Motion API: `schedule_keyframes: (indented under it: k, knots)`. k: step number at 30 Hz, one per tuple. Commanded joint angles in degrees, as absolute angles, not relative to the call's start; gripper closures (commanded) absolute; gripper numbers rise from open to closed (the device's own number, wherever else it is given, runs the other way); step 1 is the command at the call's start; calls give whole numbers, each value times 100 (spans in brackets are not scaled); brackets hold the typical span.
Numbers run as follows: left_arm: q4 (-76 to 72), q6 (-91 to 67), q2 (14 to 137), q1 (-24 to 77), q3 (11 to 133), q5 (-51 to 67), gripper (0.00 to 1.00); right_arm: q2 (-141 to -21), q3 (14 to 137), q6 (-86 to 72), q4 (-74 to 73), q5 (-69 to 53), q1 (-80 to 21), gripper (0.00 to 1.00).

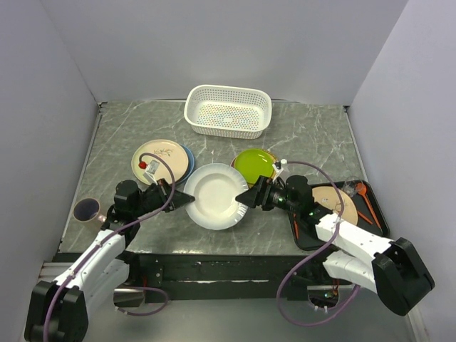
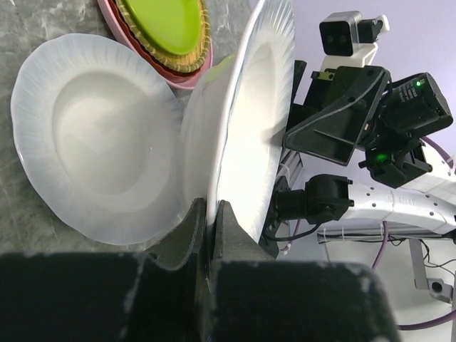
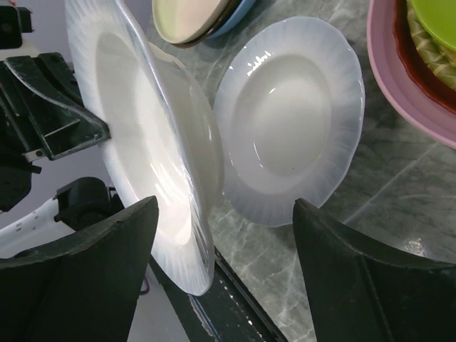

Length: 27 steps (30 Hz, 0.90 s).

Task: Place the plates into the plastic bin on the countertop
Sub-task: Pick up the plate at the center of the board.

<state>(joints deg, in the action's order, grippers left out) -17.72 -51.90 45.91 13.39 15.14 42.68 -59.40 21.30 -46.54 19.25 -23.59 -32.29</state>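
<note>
The left end effector (image 2: 209, 208) is clenched on the rim of a glossy round white plate with a fluted border (image 2: 253, 121). It holds the plate raised and tilted on edge above the dark grey marble-patterned tabletop (image 1: 306, 135). The right end effector (image 3: 226, 206) faces it from the other side, its black fingers spread wide. The plate's far rim sits between them, close to one finger; whether it touches cannot be told. Below and just beyond both end effectors, a second fluted white plate (image 3: 288, 128) lies flat on the tabletop. Beyond the left end effector, a cream plate with a sprig (image 1: 160, 158) rests on a blue plate (image 1: 189, 162). Beyond the right one, a smooth lime green plate (image 1: 255, 165) tops a stack with a pink plate (image 2: 182, 78) lowest. Farthest off, well apart from both end effectors, stands the white rectangular plastic bin with perforated lattice walls (image 1: 229, 130).
</note>
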Motion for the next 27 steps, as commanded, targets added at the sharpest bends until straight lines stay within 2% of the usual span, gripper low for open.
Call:
schedule_keyframes:
  k: [1,4,9,12,13,15,16,25,27]
  knots:
    - [-2724,-5475,4535,1397,1758,4676,99,-5968,2092,-4825,2443,-2496,-3305,21]
    - [-2935,-5581,4553,1441,1661,4676,99,-5994,2057,-4886,2540,-2558,-3331,37]
    - [-3120,-5695,4597,1520,1582,4597,99,-5985,2013,-4904,2610,-2584,-3357,49]
    - [-3094,-5669,4605,1573,1582,4535,99,-6003,2048,-4878,2593,-2637,-3366,70]
    - [-3076,-5678,4588,1582,1573,4526,99,-5994,2057,-4895,2584,-2645,-3366,87]
    - [-2980,-5643,4553,1599,1608,4465,99,-5994,2065,-4896,2593,-2646,-3366,97]
    - [-2927,-5599,4518,1600,1634,4447,99,-6003,2083,-4878,2575,-2646,-3366,100]
    - [-2426,-5344,4421,1608,1670,4201,99,-6126,2109,-4895,2681,-2733,-3366,100]
    - [-2417,-5300,4438,1608,1670,4157,84,-6126,2092,-4904,2690,-2733,-3358,100]
